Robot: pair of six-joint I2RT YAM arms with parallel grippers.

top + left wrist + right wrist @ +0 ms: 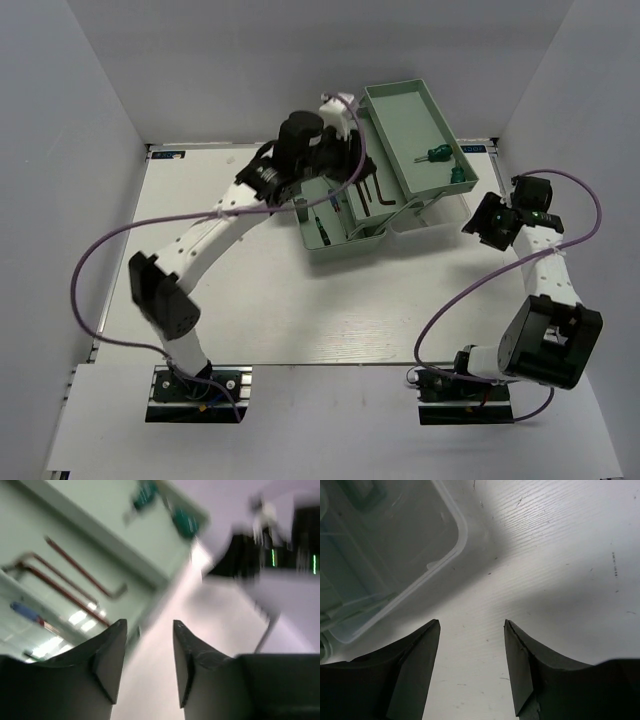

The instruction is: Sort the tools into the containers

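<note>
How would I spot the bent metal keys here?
Find the pale green toolbox at the table's far side. In its middle tray lie the hex keys: dark, bent into an L, with no handles, unlike the screwdrivers in neighbouring trays.

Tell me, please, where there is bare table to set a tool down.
The widest bare patch of table lies between the left arm and right arm, nearer than the toolbox. Another lies beyond the left arm, towards the far left corner. It is crowded around the trays, by the left gripper, and between toolbox and right gripper.
</note>
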